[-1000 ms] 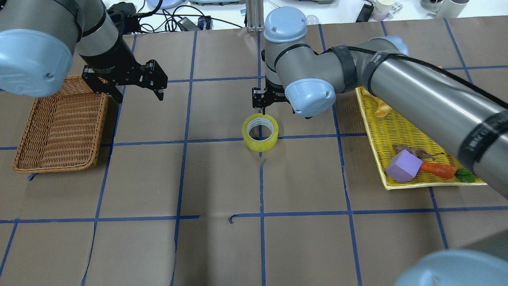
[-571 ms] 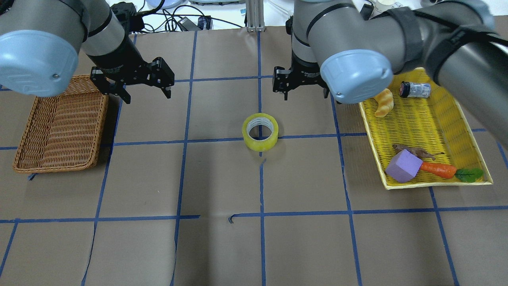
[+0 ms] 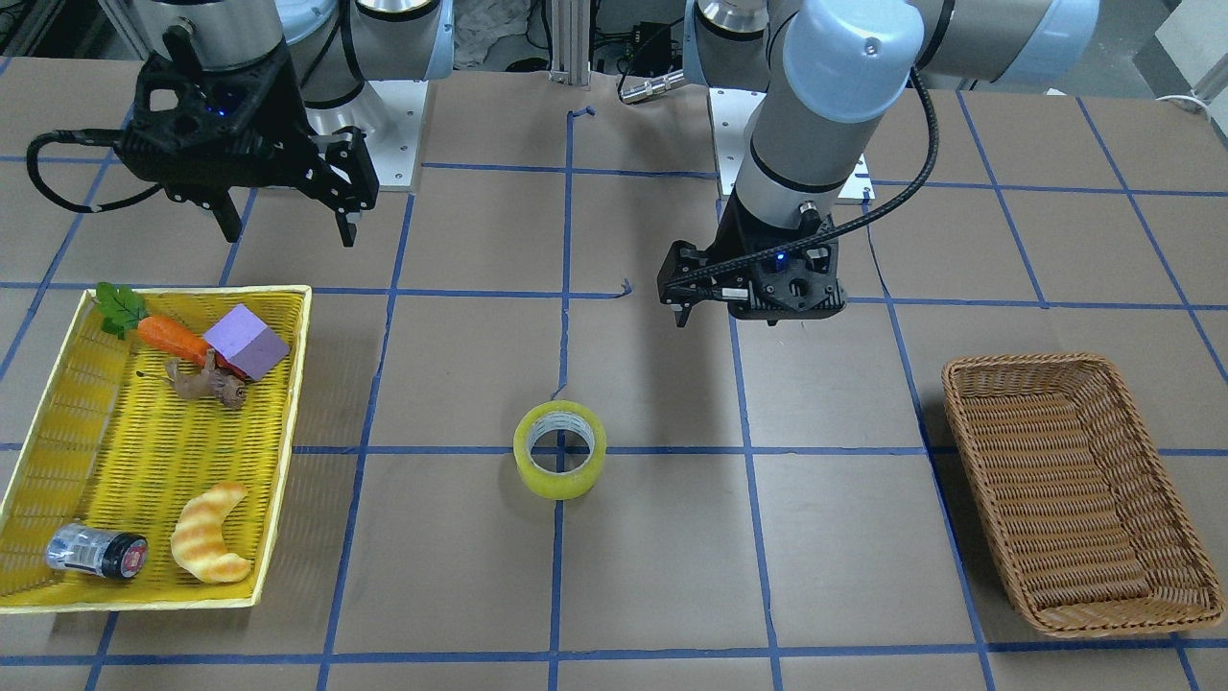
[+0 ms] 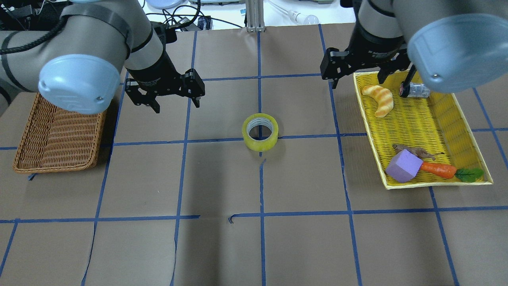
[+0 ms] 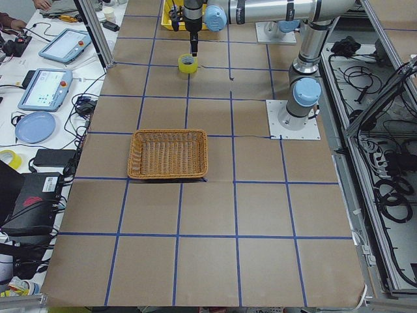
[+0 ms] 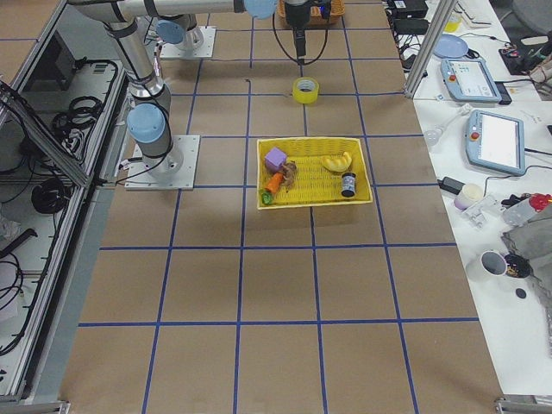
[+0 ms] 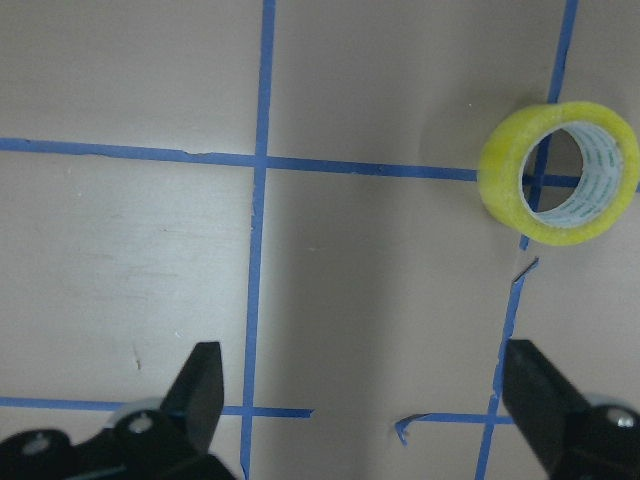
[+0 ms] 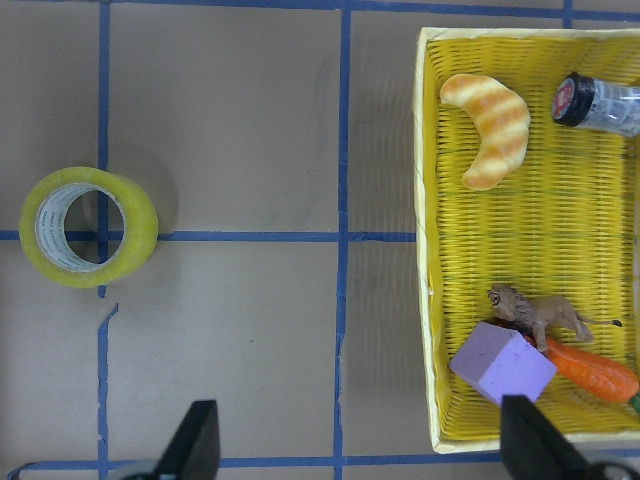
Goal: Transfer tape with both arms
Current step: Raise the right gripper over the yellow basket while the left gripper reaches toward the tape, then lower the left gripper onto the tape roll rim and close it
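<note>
The yellow-green tape roll (image 4: 260,143) lies flat on the brown paper at the table's middle, on a blue line crossing; it also shows in the front view (image 3: 559,480). My left gripper (image 4: 176,106) is open and empty, hovering to the tape's left and slightly behind it. The tape sits at the upper right of the left wrist view (image 7: 505,180). My right gripper (image 4: 371,81) is open and empty, high above the far left corner of the yellow tray (image 4: 432,183). The tape is at the left of the right wrist view (image 8: 140,225).
A wicker basket (image 4: 59,135) stands at the left, partly under my left arm. The yellow tray holds a croissant (image 4: 380,99), a small bottle (image 4: 414,90), a purple block (image 4: 403,167), a carrot (image 4: 436,169) and a toy lion (image 4: 414,151).
My right gripper has lifted off the tape and moved right to the tray's far corner. My left gripper has moved right, toward the tape. The tape has stayed put.
</note>
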You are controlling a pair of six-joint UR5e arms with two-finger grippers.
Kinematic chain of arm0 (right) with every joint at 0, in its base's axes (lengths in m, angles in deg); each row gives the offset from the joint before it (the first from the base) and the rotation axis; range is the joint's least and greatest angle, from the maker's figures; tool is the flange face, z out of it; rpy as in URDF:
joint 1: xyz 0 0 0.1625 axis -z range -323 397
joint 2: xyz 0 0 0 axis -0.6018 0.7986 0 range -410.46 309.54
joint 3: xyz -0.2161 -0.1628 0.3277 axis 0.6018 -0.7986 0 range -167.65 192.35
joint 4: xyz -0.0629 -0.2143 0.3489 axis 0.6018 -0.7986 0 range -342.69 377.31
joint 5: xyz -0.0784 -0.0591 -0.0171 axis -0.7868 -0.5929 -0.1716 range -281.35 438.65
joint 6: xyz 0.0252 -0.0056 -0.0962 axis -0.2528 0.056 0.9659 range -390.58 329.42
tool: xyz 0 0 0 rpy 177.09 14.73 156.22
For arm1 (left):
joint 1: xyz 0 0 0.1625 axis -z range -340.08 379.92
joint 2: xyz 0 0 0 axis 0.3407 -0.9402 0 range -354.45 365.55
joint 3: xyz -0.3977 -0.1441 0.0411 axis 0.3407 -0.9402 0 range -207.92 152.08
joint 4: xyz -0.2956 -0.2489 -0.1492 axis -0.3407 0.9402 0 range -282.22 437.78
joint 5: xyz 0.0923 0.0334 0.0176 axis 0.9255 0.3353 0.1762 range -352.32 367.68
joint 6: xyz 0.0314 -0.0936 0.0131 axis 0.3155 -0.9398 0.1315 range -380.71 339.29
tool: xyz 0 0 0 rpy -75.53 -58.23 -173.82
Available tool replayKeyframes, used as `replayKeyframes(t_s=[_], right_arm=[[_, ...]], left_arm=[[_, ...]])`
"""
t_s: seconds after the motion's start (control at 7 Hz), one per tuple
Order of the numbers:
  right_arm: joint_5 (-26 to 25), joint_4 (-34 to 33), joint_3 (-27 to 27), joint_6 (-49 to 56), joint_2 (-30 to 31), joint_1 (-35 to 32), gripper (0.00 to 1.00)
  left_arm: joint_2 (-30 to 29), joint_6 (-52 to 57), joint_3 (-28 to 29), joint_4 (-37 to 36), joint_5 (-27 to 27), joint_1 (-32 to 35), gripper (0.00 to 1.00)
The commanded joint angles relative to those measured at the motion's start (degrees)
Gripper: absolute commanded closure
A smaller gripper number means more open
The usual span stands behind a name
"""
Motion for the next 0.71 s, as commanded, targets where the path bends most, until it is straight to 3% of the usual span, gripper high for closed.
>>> replayKeyframes(t_s=[0.0, 0.29, 0.57], right_arm=[[1.71, 0.66, 0.03, -0.05, 1.46, 0.68, 0.0], [3.12, 0.83, -0.06, -0.22, 1.55, 0.59, 0.0], [4.02, 1.0, -0.06, -0.75, 1.46, 0.33, 0.0]], left_arm=[[-3.44, -3.66, -4.24, -10.42, -1.41, 4.24, 0.0], [-8.53, -4.21, -5.76, -17.65, -4.92, 4.52, 0.01], [-12.23, -4.21, -5.76, -22.57, -4.94, 4.7, 0.02]])
